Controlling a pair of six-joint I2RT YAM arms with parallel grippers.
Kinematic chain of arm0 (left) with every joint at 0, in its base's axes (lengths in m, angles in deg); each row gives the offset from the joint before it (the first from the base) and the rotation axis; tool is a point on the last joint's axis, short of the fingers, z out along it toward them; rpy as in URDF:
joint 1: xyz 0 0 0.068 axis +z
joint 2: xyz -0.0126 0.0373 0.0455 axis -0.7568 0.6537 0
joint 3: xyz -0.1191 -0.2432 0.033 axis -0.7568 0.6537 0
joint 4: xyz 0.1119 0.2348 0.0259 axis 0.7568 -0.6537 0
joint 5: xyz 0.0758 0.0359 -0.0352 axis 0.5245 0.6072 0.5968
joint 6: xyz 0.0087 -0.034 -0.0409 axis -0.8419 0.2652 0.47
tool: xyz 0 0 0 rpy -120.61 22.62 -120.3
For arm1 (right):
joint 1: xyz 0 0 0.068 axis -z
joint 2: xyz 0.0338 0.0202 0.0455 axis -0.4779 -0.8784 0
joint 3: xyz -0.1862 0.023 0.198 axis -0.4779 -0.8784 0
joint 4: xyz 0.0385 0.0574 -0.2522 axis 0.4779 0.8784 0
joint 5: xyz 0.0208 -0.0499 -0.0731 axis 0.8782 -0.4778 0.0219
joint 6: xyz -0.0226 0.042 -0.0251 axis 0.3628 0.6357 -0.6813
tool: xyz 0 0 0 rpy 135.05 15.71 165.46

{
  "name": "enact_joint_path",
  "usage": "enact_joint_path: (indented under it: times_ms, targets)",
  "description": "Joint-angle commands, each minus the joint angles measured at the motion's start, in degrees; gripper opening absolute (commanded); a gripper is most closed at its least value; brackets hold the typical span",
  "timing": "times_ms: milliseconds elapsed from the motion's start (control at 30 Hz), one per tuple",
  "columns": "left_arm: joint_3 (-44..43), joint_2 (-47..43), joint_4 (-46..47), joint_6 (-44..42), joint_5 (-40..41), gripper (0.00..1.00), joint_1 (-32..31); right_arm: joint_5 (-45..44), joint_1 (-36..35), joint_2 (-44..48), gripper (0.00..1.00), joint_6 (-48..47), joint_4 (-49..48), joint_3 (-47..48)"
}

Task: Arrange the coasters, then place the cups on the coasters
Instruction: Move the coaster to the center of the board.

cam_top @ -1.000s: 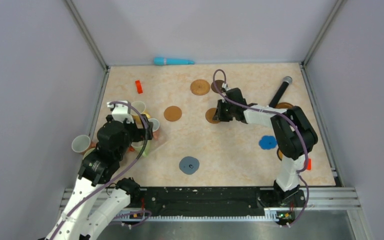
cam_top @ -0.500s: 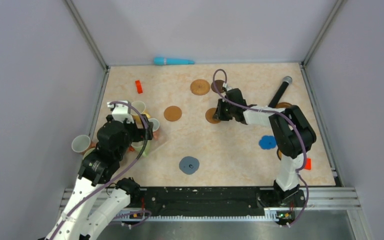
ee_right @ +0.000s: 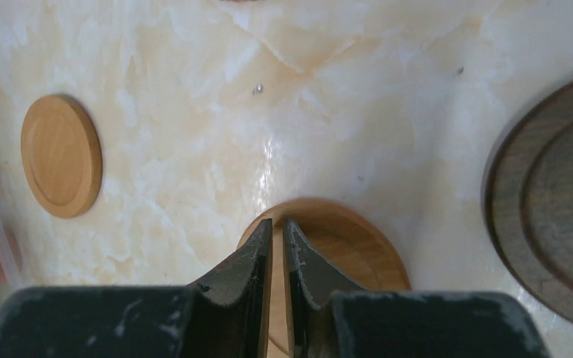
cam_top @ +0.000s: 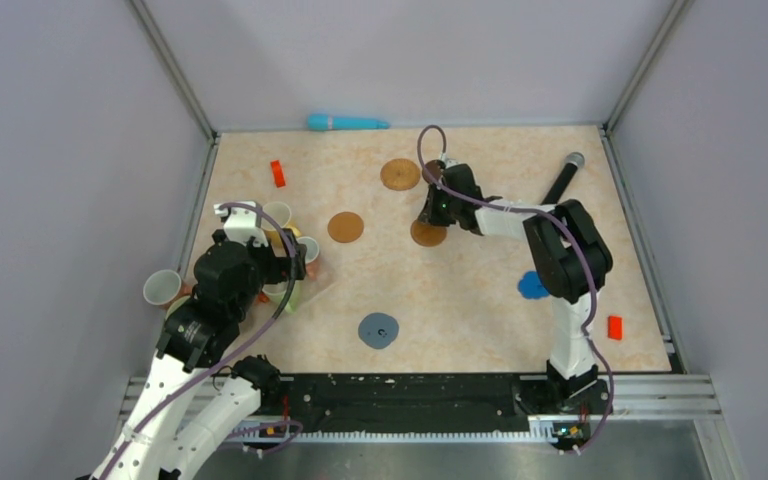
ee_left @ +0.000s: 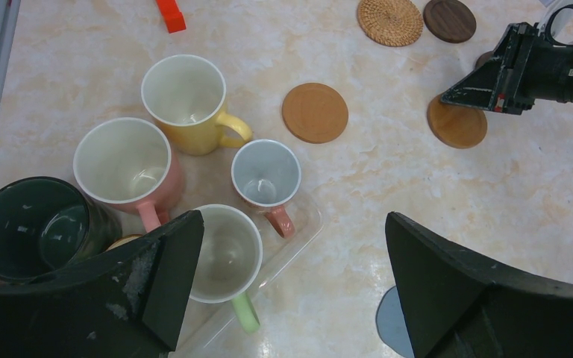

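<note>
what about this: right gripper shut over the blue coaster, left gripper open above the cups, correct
Not quite. The right gripper is shut over a tan coaster, not a blue one, as the right wrist view shows. The left gripper is open above the cups, as you said.

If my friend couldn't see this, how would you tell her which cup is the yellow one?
Find the huddle of cups at the left side of the table. The yellow cup stands at the far end of it, closest to the small red block. It is the only yellow one, and its handle points at a round tan coaster.
</note>
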Motion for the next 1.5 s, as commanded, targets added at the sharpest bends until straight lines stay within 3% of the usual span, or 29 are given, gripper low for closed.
enact_joint_path:
  times_ms: [0,833,1233,1467]
  targets:
    - [0.4,-0.44,2.33,0.47,0.16,0.97,-0.11,-3.71,-0.29,-3.76,0.1,-1.73,2.32,4.88]
    - [0.39,-0.41,2.4,0.43,0.38,0.97,-0.11,-5.38,2.16,-12.08,0.09,-4.52,8.23,18.82]
    - [0.41,-0.36,2.38,0.42,0.37,0.97,-0.11,-7.75,2.42,-11.64,0.09,-7.06,11.63,22.42]
    - [0.41,-0.45,2.4,0.42,0.33,0.97,-0.12,-3.49,2.24,-9.45,0.09,-6.24,11.94,23.91]
